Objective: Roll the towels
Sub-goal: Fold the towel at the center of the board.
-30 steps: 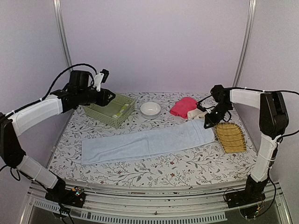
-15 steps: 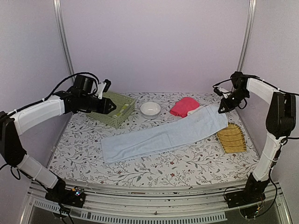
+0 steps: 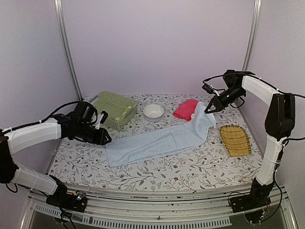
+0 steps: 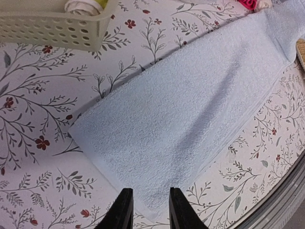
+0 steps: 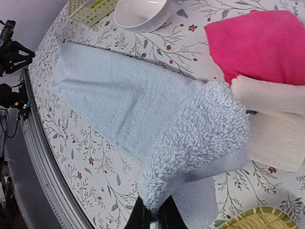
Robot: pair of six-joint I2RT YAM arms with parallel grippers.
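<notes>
The pale blue towel [image 3: 157,142] lies slantwise across the table. Its right end is lifted off the surface, and my right gripper [image 3: 208,109] is shut on that end, the fluffy fold [image 5: 200,143] bunched over the shut jaws [image 5: 153,217]. My left gripper [image 3: 106,140] hovers low over the towel's left end [image 4: 143,157]. It is open, with its fingers [image 4: 125,210] apart and nothing between them. The bright pink towel [image 3: 187,109] and a cream-white towel [image 5: 271,95] sit just behind the lifted end. A rolled yellow-green-and-cream towel [image 3: 125,112] lies in the basket.
The pale green basket [image 3: 108,102] stands at the back left, with a white bowl [image 3: 153,110] beside it. The yellow woven tray [image 3: 235,140] is at the right, close to the hanging towel end. The table's front rail [image 4: 281,200] runs near the left gripper.
The right gripper lifted the blue towel's right end and dragged the towel rightward, then swung back toward the centre. The left arm came down from beside the basket to the towel's left end.
</notes>
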